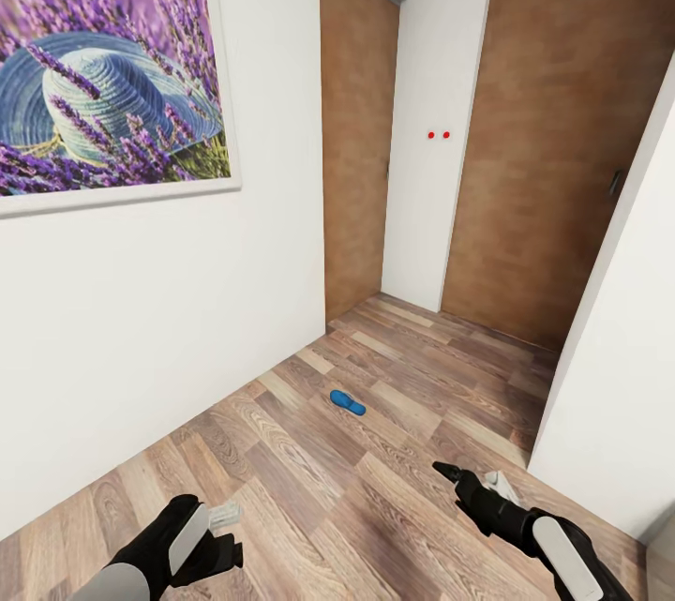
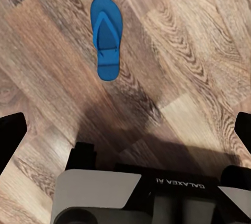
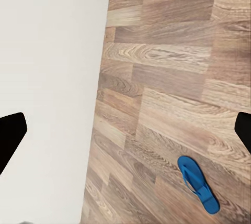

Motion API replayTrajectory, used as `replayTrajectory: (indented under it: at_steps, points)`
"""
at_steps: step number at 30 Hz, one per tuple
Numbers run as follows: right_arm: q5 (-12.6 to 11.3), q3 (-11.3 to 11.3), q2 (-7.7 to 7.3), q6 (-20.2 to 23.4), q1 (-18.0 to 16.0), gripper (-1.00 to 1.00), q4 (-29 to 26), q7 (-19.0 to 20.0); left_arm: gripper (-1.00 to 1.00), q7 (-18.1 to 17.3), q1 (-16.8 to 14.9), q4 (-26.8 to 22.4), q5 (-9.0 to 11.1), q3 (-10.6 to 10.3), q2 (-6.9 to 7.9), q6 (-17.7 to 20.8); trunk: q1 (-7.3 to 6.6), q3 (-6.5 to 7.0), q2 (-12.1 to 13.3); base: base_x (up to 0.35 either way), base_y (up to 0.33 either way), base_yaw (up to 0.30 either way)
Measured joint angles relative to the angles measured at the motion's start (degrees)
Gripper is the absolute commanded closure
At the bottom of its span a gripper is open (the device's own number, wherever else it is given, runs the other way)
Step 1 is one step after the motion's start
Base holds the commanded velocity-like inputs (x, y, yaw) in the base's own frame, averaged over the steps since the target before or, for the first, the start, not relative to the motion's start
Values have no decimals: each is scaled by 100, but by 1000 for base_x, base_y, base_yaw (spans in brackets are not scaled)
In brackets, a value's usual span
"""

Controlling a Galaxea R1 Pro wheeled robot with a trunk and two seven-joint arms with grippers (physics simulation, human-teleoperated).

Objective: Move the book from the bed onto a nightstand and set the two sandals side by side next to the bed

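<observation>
A sandal (image 2: 106, 38) is seen on the floor (image 2: 178, 67) just ahead of the wide-open, empty left claw (image 2: 125, 130); it should be approached squarely. The right claw (image 1: 473, 479) is likewise open, empty.

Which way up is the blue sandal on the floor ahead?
Right way up: the sandal lies flat on the wood floor, its strap on top.
</observation>
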Motion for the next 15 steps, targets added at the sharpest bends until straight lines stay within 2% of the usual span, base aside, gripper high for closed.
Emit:
replayTrajectory:
  at_steps: [15]
  points:
    - [-10,-1,3,0,0,-100,2,85,-100,1,0,0,0,8,1,-288,330,-269,-602,0,0,0]
